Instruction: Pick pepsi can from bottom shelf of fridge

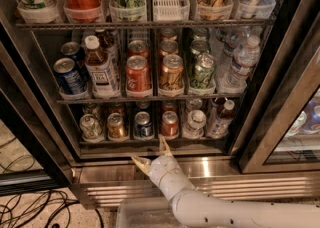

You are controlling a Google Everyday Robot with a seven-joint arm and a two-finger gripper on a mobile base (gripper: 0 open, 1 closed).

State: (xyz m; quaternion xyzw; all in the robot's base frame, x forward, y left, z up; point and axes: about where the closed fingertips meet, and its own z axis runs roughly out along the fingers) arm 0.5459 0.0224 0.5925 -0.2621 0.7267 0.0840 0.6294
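The pepsi can (143,125) is a small blue can with a silver top. It stands at the front of the bottom shelf (107,145) of the fridge (45,117), between a gold-orange can (116,127) and a red can (169,124). My gripper (150,152) is open and empty. It sits just below and in front of the shelf's lip, slightly right of the pepsi can. One fingertip points up at the lip and the other points left. The white arm comes in from the lower right.
The middle rack holds a blue can (68,75), a bottle (101,69), a red can (138,74) and other cans. An open glass door (280,122) stands at the left. Cables (35,209) lie on the floor at the lower left. A ribbed steel panel (250,184) is below the shelf.
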